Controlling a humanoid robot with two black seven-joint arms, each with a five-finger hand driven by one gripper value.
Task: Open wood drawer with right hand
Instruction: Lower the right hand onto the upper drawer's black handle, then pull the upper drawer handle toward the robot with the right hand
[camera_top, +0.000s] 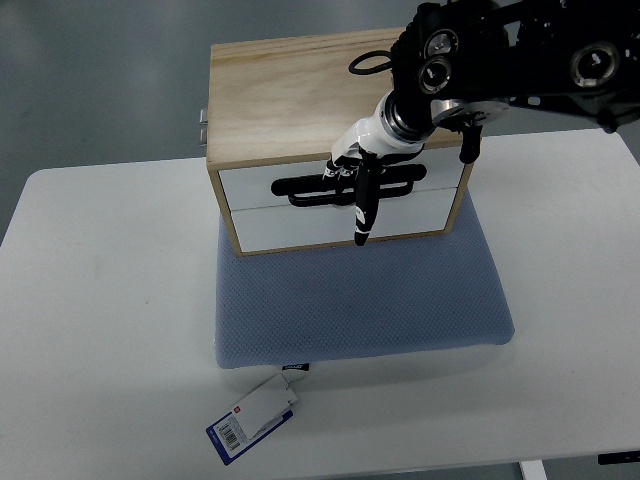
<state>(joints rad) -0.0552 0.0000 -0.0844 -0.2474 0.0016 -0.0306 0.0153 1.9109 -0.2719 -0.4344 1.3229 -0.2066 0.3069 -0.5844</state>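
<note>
Right robot hand (355, 175) is at the wood drawer (340, 187) front, fingers hooked into its black handle slot, box sitting on the blue mat (360, 300).

The right hand (358, 185) covers the middle of the upper drawer's handle slot (305, 187), so its finger grip there cannot be judged. The print on the tag (252, 417) near the bench's (100, 300) front edge is too small to read, and the picture's bottom edge cuts part of that bench edge off.

Blue mat (360, 300) on white table (110, 330); tag (255, 418) at mat's front edge.
</note>
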